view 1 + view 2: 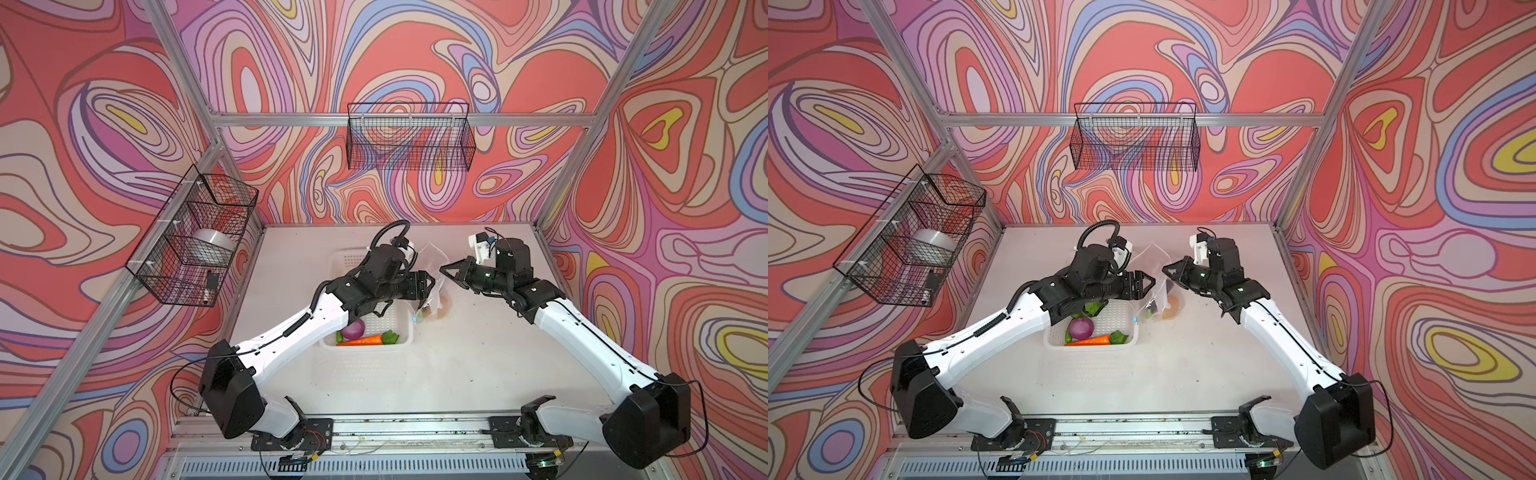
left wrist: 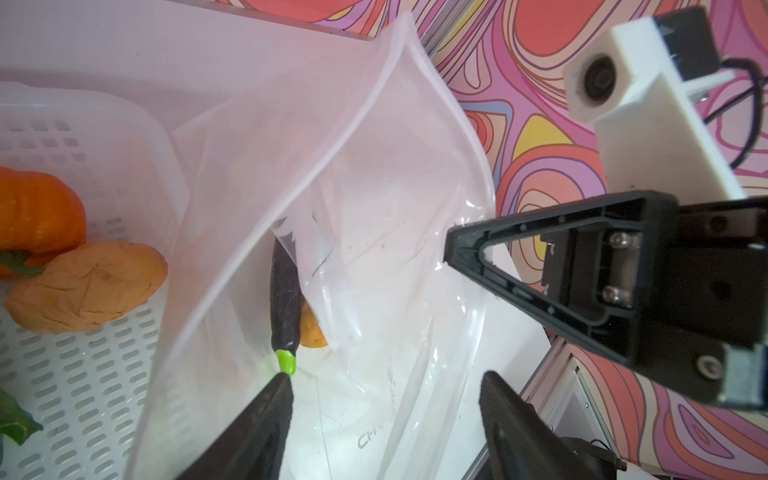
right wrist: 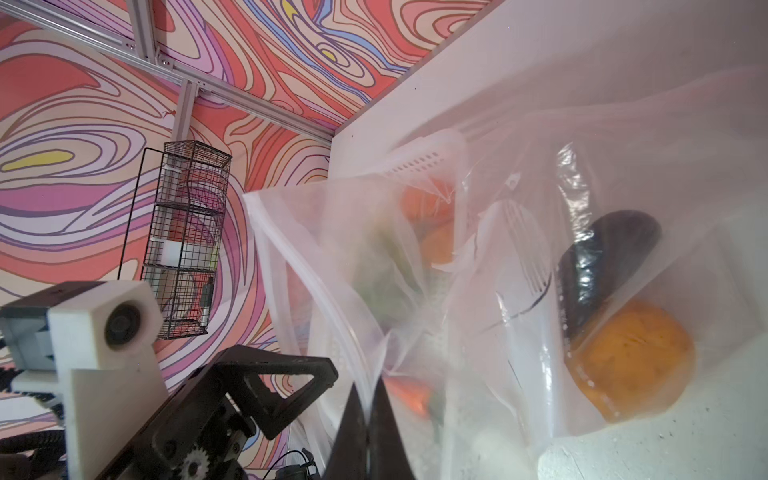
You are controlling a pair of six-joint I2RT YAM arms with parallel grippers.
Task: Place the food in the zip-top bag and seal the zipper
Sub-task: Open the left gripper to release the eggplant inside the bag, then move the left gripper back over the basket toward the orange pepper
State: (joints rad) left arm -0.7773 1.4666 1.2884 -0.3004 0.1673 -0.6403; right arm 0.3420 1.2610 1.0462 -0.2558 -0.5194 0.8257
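- Left gripper point(image 2: 386, 376): we see its fingers spread apart and grasping nothing at the mouth of the zip-top bag point(image 2: 374, 187). One fingertip is just beside the green end of the dark eggplant point(image 2: 286, 291).
- Right gripper point(image 3: 366, 388): clenched on the bag's mouth edge, at the zipper point(image 3: 297, 266).
- Inside the bag we note the eggplant and a round orange piece point(image 3: 631, 365).
- The bag stands between the grippers, just beside the white basket point(image 2: 124, 108), which holds the orange pumpkin point(image 2: 37, 208), tan potato point(image 2: 87, 286), purple onion point(image 1: 1081, 328) and orange carrot point(image 1: 1088, 340).
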